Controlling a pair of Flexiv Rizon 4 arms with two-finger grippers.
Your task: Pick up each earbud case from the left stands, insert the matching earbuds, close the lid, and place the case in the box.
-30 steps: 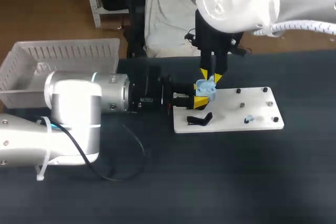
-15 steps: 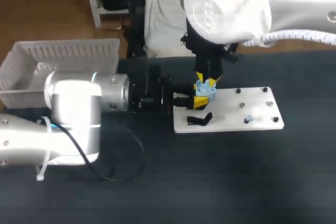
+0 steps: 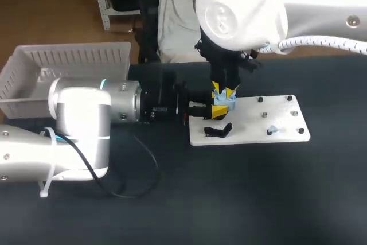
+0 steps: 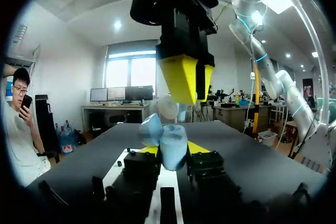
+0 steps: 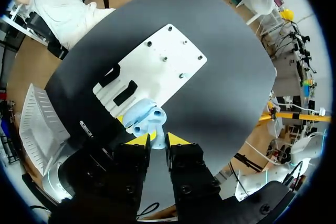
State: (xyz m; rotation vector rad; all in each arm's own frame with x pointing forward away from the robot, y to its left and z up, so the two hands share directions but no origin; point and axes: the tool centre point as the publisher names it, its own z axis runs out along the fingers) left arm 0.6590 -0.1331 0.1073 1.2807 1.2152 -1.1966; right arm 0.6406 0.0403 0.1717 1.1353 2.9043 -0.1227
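1. Head view: the left gripper (image 3: 217,109) comes in from the side over the matte black table (image 3: 258,187). It pinches a small, rounded, pale blue case (image 3: 225,100) at the far-left corner of a flat white board (image 3: 252,121).
2. The right gripper (image 3: 225,92) hangs straight down over the case, its yellow tips just above it.
3. A curved black stand (image 3: 218,131) lies on the board's front edge, and short dark pegs (image 3: 264,115) dot the rest of it.
4. A second earbud (image 3: 273,129), tiny and pale blue, rests among the pegs, well apart from the case.
5. A white slatted plastic basket (image 3: 69,55) sits at the table's far left.
6. Left wrist view: the case (image 4: 170,142) is smooth and glossy. It is squeezed between this gripper's two blocky black fingers with their yellow pads. Its lid is tipped open to one side.
7. The other arm's wedge-shaped yellow tips point down right over it.
8. Right wrist view: the fingers are drawn close on a slim pale blue earbud (image 5: 156,129), touching it from both sides.
9. The earbud reaches down to the open case (image 5: 139,115).
10. Ahead lie the board and its two dark slot-like stands.
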